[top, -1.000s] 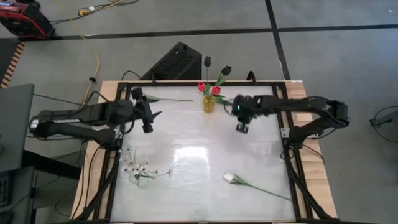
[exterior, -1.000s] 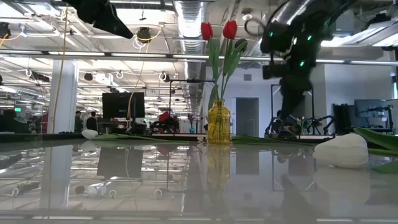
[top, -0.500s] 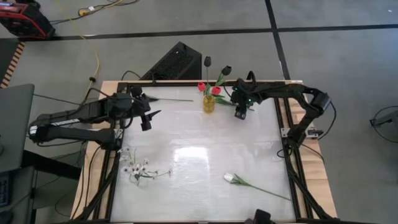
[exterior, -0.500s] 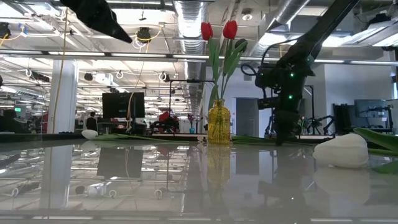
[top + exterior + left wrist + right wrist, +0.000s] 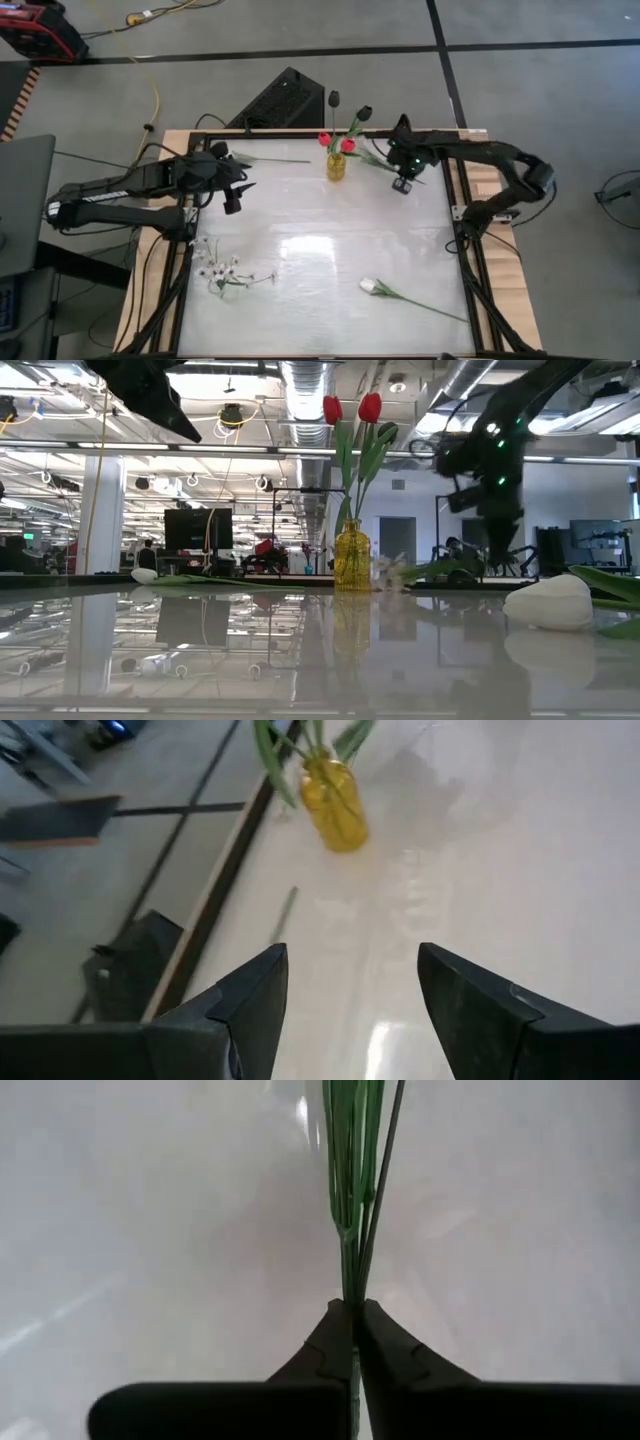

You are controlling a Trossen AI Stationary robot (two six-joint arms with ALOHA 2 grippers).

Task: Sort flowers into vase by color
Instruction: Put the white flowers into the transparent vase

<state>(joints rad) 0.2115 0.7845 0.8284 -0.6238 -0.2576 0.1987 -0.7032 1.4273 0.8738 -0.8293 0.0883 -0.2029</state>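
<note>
**A:** What do you see changed from half a second ago?

**B:** Your right end effector (image 5: 403, 184) has swung away from the vase (image 5: 336, 166) toward the bench's (image 5: 320, 260) far right corner, and it now sits higher in the low view. A green stem (image 5: 349, 1170) has come with it; it lies slanted between the vase and the end effector. Your left arm has barely shifted.

**A:** How does the right end effector stand?

**B:** You have its fingers (image 5: 331, 1342) pressed together on the green stem, which runs straight out from between them with a thinner dark stalk beside it.

**A:** And the left one?

**B:** Your left end effector (image 5: 233, 198) hovers over the bench's far left part, fingers (image 5: 262, 995) half open with nothing between them, facing the vase.

**A:** Where are the flowers?

**B:** Two red tulips (image 5: 351, 407) stand in the yellow vase at the far edge. A white tulip (image 5: 372, 287) lies near your front right, and a spray of tiny white blossoms (image 5: 222, 271) near the front left. Another stem (image 5: 272, 160) lies along the far edge, left of the vase.
</note>
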